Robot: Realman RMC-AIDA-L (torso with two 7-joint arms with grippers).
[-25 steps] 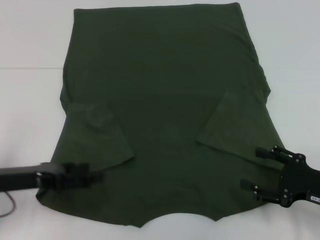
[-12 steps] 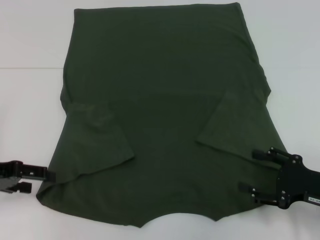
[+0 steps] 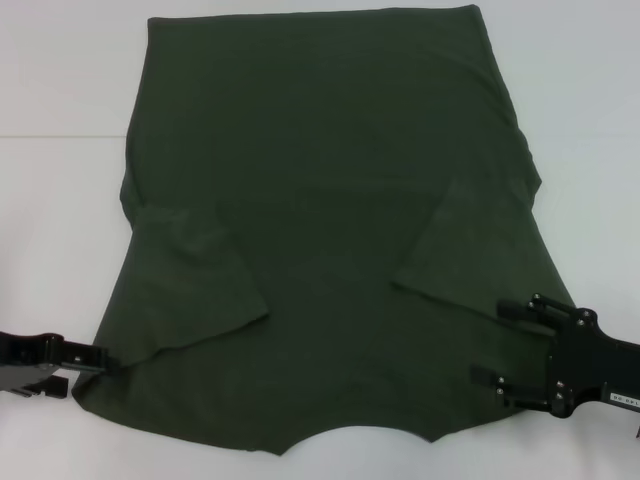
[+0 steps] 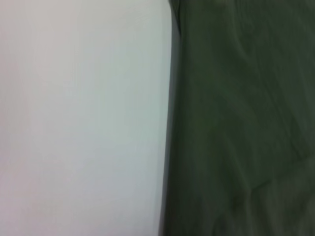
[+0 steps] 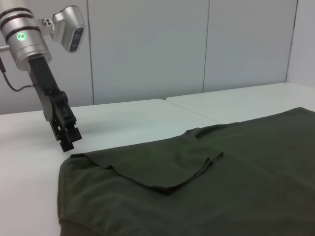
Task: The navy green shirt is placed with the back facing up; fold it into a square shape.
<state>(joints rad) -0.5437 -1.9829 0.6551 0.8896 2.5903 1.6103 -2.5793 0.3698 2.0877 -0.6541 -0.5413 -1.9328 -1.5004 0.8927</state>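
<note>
Shirt [image 3: 330,230] edges meet left fingers [image 3: 95,356]; right fingers [image 3: 495,378] overlap.

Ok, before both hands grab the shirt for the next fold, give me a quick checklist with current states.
1. Navy green shirt lies flat on the table: ok.
2. Both sleeves folded inward: ok.
3. Left hand at the shirt's near left edge: ok.
4. Left hand holding fabric: not ok.
5. Right hand open over the near right corner: ok.
6. Right hand gripping cloth: not ok, the fingers are apart.
</note>
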